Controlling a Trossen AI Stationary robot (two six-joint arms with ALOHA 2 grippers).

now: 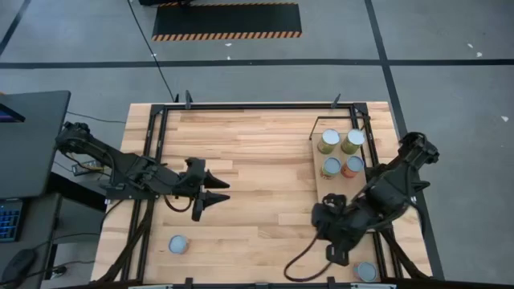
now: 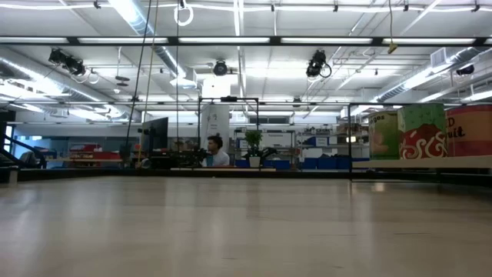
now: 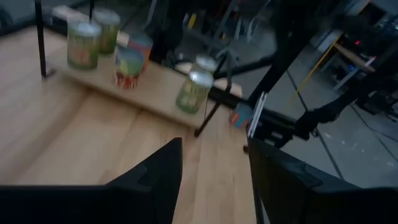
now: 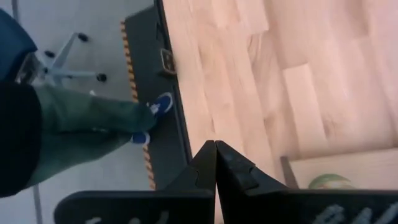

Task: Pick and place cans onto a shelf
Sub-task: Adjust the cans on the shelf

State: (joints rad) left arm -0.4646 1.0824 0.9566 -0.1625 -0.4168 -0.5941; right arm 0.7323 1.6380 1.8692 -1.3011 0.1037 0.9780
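Note:
The shelf [image 1: 321,183], a light-wood panel in a black frame, lies at the table's right. Several cans [image 1: 340,153] stand upright on it; the left wrist view shows two more cans standing at the shelf's near end. A loose can [image 1: 179,244] stands on the table near the front left, and another [image 1: 366,271] at the front right. My left gripper [image 1: 215,193] is open and empty over the table's left-middle, pointing right toward the shelf [image 3: 155,84]. My right gripper [image 4: 215,157] is shut and empty, by the shelf's near end [image 4: 336,165].
A black metal frame [image 1: 241,105] runs along the table's far edge and down both sides. Bare tabletop [image 1: 265,168] lies between my left gripper and the shelf. A person's legs [image 4: 93,118] stand on the floor beyond the table edge. A monitor [image 1: 28,136] stands left of the table.

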